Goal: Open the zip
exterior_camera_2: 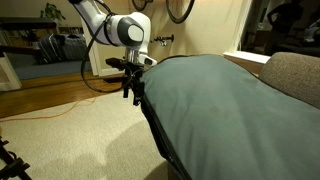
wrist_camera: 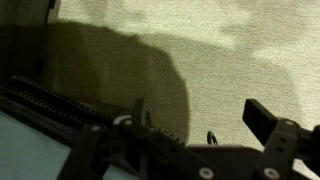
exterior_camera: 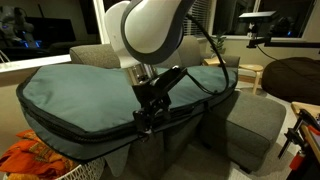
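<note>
A very large teal-green padded bag point(exterior_camera: 100, 85) lies across a grey sofa; it also shows in an exterior view point(exterior_camera_2: 220, 100). Its zip point(exterior_camera: 70, 133) is a dark line with black trim along the side edge, seen in both exterior views point(exterior_camera_2: 152, 125). In the wrist view the zip's teeth point(wrist_camera: 60, 105) run diagonally at the lower left. My gripper point(exterior_camera: 148, 118) hangs at the bag's edge, right at the zip point(exterior_camera_2: 131, 88). Its fingers are spread apart point(wrist_camera: 200, 112) and hold nothing. A small dark loop point(wrist_camera: 212, 137) stands between them, low down; I cannot tell whether it is the zip's pull.
The grey sofa point(exterior_camera: 255, 118) carries the bag. Orange cloth point(exterior_camera: 30, 160) lies at the lower left. A wooden stool point(exterior_camera: 250, 72) stands behind. Beige carpet point(exterior_camera_2: 70, 145) lies under the gripper, with an orange cable point(exterior_camera_2: 60, 112) across it.
</note>
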